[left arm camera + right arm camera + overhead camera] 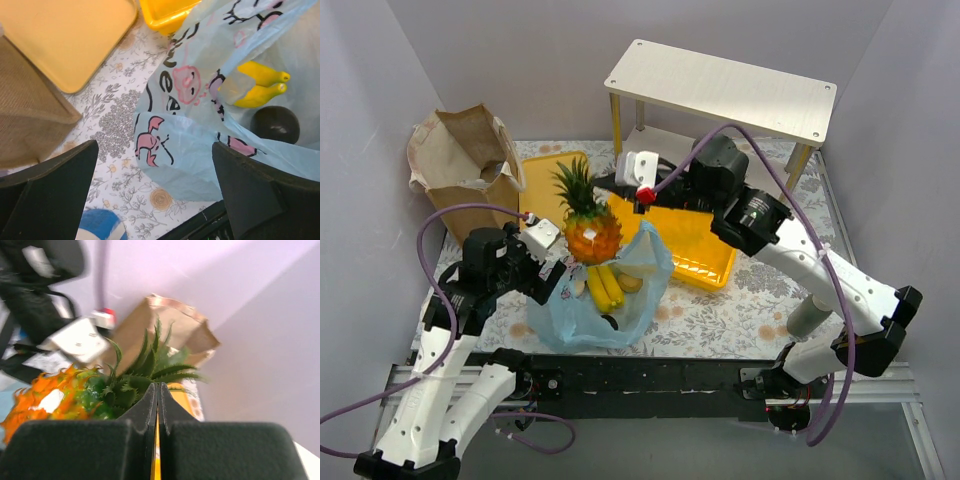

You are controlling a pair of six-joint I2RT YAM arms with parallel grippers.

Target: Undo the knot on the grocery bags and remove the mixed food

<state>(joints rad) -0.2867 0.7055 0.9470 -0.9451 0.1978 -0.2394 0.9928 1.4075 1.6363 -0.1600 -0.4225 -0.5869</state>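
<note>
Left gripper [155, 167] spread wide, nothing between its fingers, hovering at the left flank of the light-blue plastic bag [185, 145]. The bag's open mouth lies just right of the pincer, with bananas [257, 85] and a dark round fruit [275, 124] inside. Right gripper [158, 390] pressed together, pineapple [125, 385] crown just beyond its tips, and whether a leaf is pinched cannot be told; brown paper bag [460, 165] stands behind the left gripper.
</note>
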